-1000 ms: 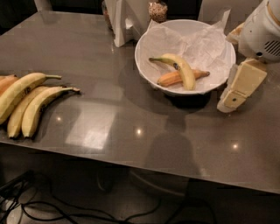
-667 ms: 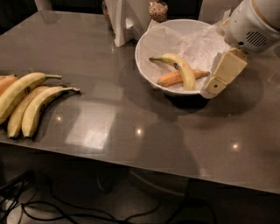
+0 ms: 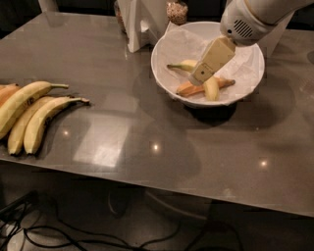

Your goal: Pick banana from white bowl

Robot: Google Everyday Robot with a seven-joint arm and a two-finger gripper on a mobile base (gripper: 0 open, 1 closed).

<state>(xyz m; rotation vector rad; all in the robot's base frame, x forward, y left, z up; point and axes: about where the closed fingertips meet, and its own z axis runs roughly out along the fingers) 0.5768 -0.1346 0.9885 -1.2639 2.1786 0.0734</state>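
Observation:
The white bowl (image 3: 167, 46) stands at the back right of the table, lined with crumpled white paper. In it lies the pale-yellow banana (image 3: 211, 88) with its greenish stem (image 3: 175, 66) pointing left, next to an orange-brown fruit (image 3: 188, 88). My gripper (image 3: 202, 77) reaches down from the upper right over the bowl. Its cream finger covers the banana's middle, and its tip is still well above the banana.
Three large yellow bananas (image 3: 29, 115) lie grouped at the left edge of the grey table (image 3: 147, 132). A white stand (image 3: 139, 22) and a jar (image 3: 176, 11) are behind the bowl. Cables lie on the floor below the table's front edge.
My gripper has moved left from beside the bowl's right rim to over the bowl, and now covers the banana's middle. The bowl and fruit have not moved.

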